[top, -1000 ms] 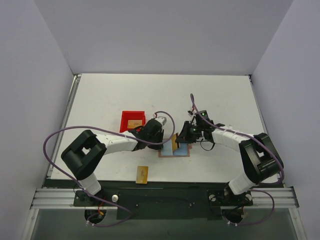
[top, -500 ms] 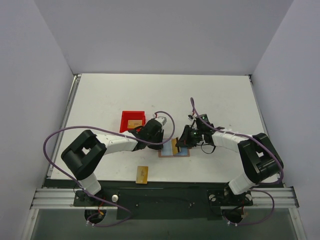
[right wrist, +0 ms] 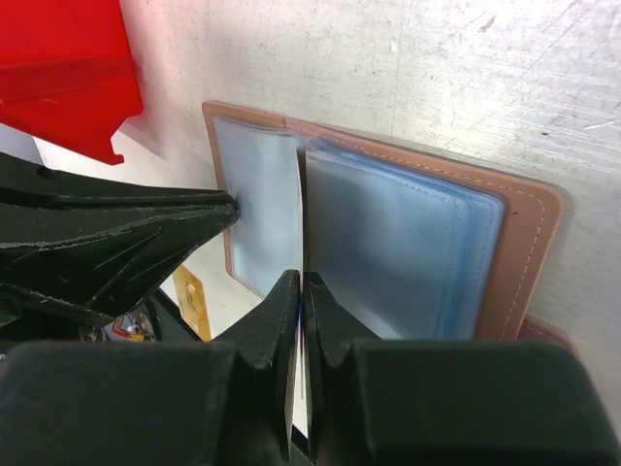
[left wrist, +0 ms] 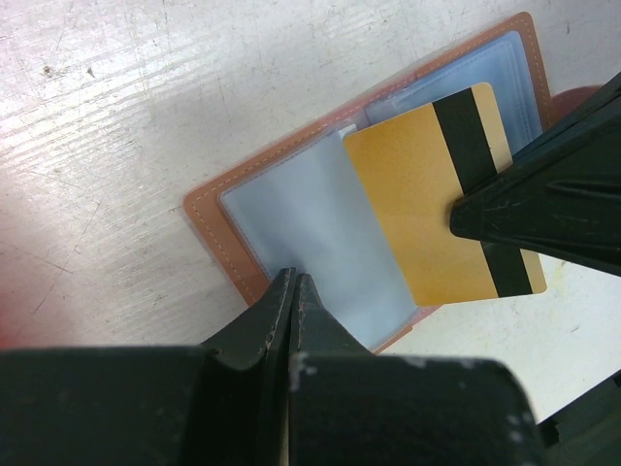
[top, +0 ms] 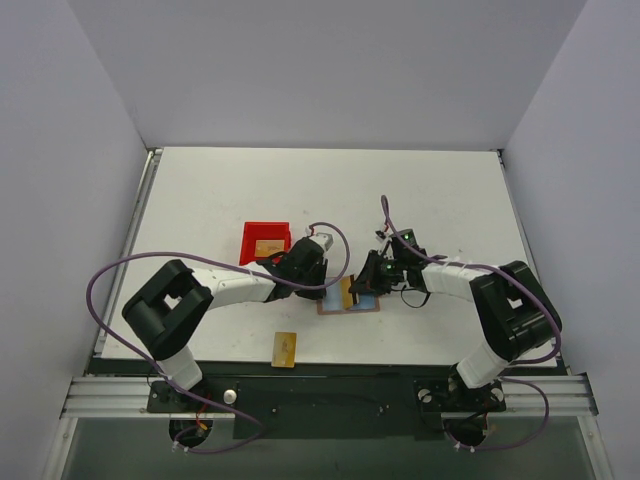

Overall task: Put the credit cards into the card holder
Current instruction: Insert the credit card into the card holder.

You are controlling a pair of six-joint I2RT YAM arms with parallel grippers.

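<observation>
Where three plain grey walls [top: 320, 70] close it in, a big white flat table [top: 430, 190] fills the floor of the booth. Its top has small scratches and marks.

Two black and white robot arms reach in from the near edge: the left arm [top: 230, 290] and the right arm [top: 460, 275]. They meet near the middle.

One red plastic bin [top: 265, 226] sits on the table just beside the left arm's wrist.

One brown leather-like folding card holder [left wrist: 291, 214] lies open and flat between the two claws. Its clear pale blue pockets face up.

Three thin gold-yellow cards show. The bin card [top: 267, 247] lies inside the red bin. The lone card [top: 285, 347] lies by the front edge of the table. The striped card [left wrist: 417, 194] is over the open card holder.

The right claw [right wrist: 302, 282] is squeezed tight on the striped card, at its dark stripe end. The left claw [left wrist: 293, 280] has its fingers pressed together, tips down on the left pocket.
</observation>
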